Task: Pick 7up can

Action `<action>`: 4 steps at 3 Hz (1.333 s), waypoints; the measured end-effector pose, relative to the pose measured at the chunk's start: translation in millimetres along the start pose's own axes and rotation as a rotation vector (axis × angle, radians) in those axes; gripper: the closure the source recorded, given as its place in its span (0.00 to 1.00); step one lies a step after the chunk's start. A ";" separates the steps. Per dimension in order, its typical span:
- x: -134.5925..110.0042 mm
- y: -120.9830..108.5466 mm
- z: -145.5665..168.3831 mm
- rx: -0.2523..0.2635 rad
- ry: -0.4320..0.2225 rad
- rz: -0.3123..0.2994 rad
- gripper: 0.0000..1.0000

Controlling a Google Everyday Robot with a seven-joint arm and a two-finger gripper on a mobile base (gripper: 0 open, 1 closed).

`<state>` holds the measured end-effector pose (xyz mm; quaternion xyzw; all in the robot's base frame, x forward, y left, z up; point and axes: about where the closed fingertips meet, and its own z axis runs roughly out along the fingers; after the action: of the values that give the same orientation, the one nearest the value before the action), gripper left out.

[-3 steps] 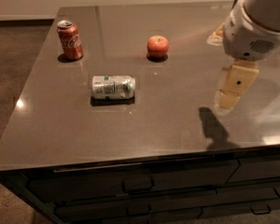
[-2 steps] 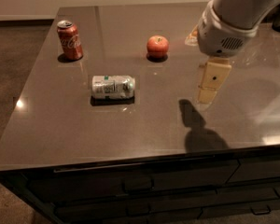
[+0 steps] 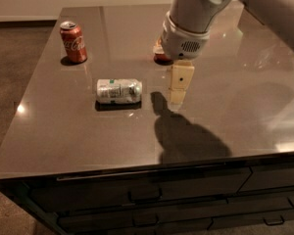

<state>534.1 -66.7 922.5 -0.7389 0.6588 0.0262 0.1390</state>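
Note:
The 7up can (image 3: 119,90), silver-white with green markings, lies on its side on the dark glossy countertop (image 3: 73,136), left of centre. My gripper (image 3: 178,93) hangs from the white wrist (image 3: 186,35) above the counter, to the right of the can and a short gap away from it. It holds nothing that I can see. Its shadow falls on the counter just right of the can.
A red Coca-Cola can (image 3: 73,42) stands upright at the back left. A red apple (image 3: 160,57) sits behind the wrist, mostly hidden by it. Dark drawers (image 3: 147,195) run below the counter's front edge.
My arm and gripper have moved left across the counter toward the 7up can and now cover most of the apple. The cans have not moved.

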 end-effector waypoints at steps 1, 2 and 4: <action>-22.8 -11.5 25.7 -0.028 -0.002 -0.054 0.00; -38.0 -19.1 48.8 -0.051 0.025 -0.054 0.00; -62.3 -34.4 90.6 -0.102 0.053 0.067 0.00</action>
<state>572.7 18.4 855.2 -0.7229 0.6845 0.0451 0.0827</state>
